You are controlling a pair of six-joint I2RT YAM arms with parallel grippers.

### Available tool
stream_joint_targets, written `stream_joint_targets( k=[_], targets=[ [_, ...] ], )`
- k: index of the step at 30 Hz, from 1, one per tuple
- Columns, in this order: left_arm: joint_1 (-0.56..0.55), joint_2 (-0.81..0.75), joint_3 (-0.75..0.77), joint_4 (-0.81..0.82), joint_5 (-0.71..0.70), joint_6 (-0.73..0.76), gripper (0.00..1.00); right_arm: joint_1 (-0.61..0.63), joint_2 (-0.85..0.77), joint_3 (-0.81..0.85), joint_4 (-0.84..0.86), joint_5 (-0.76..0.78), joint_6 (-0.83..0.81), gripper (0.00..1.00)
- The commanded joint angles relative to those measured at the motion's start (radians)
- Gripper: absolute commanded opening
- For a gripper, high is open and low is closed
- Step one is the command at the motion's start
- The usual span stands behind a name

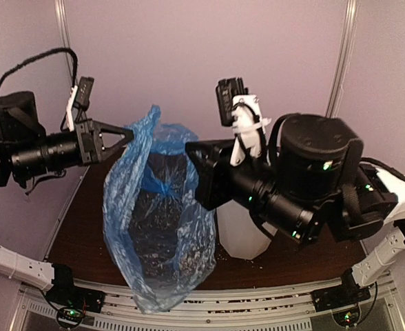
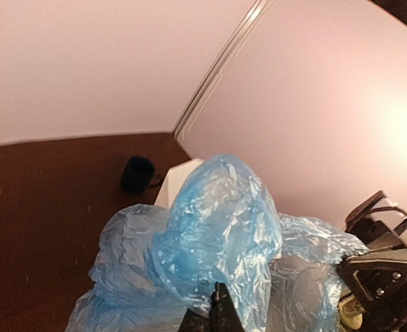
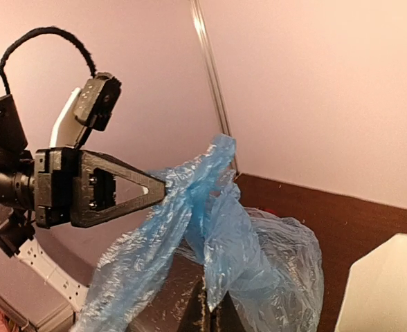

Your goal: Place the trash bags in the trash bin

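The light-blue trash bag (image 1: 158, 221) hangs in the air between my two grippers, its mouth stretched partly open. My left gripper (image 1: 129, 134) is shut on the bag's left top edge. My right gripper (image 1: 189, 154) is shut on the right top edge. The left wrist view shows the fingertips (image 2: 218, 312) pinched on the crumpled film (image 2: 221, 221). The right wrist view shows the bag (image 3: 259, 256) and the left gripper (image 3: 156, 188) clamped on it. The white trash bin (image 1: 240, 238) stands on the table to the right of the bag, partly hidden behind my right arm.
A dark blue mug (image 2: 138, 173) sits on the brown table (image 2: 44, 207) beside the bin (image 2: 178, 181), near the back wall. The bin's rim also shows at the bottom right of the right wrist view (image 3: 390, 290). Pale walls close off the back and sides.
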Motion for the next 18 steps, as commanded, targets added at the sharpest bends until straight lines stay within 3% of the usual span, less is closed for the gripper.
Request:
stream_joint_targets(
  k=[1,4,9,18],
  targets=[
    [-0.013,0.162,0.306,0.001,-0.031,0.197,0.00,-0.022,-0.047,0.138,0.028,0.220,-0.245,0.00],
    [-0.022,0.331,0.498,0.022,0.015,0.287,0.00,-0.026,-0.148,0.133,0.133,0.254,-0.341,0.00],
    [-0.045,0.529,0.701,0.031,0.028,0.334,0.00,-0.024,-0.286,0.084,0.154,0.294,-0.375,0.00],
    [-0.089,0.664,0.681,0.115,0.043,0.352,0.00,-0.024,-0.492,-0.092,0.009,0.298,-0.227,0.00]
  ],
)
